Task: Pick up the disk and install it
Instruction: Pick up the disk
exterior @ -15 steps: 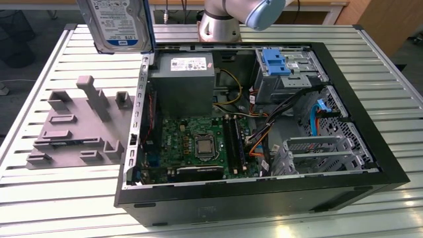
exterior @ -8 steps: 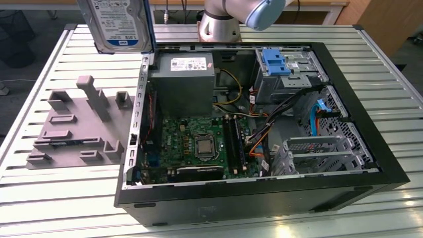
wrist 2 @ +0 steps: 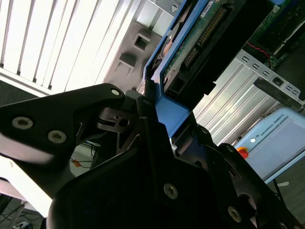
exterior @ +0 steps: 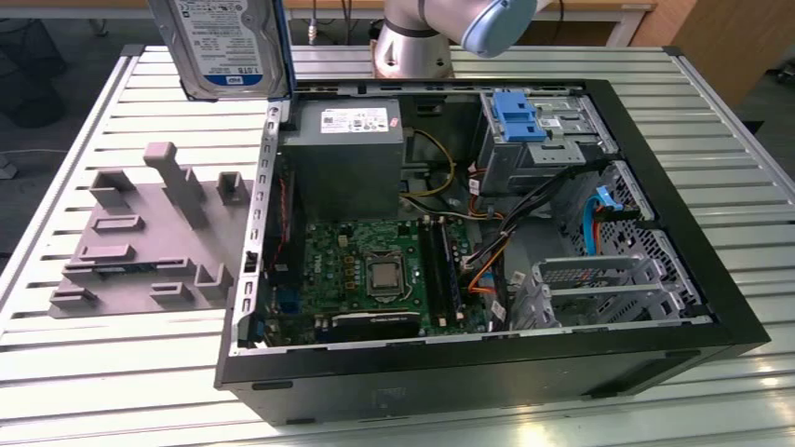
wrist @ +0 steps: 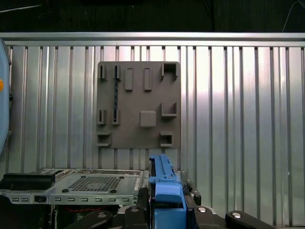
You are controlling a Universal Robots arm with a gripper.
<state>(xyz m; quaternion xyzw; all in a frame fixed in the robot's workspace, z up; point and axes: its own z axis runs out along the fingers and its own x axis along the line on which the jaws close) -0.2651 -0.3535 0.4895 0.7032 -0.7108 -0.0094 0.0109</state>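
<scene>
1. In the exterior view the disk (exterior: 230,47) hangs upright in the air with its blue-and-white label toward the camera. It is above the counter (exterior: 112,372), just past a far corner of the open computer case (exterior: 497,382), and the arm (exterior: 453,23) rises behind it.
2. In the same view the case holds a grey power supply (exterior: 352,158) with a white sticker (its print is too small to read). It also holds a green motherboard (exterior: 372,270), loose cables and a blue bracket (exterior: 513,116) on the drive cage.
3. A grey fixture plate (exterior: 149,242) lies on the counter just beside the case, on the exterior view's left.
4. In the second wrist view the jaws are closed on the disk's blue side rail (wrist 2: 167,112), with the circuit-board face turned to the camera.
5. In the first wrist view the rail sits between the black jaws, and the fixture plate lies flat beyond it.
</scene>
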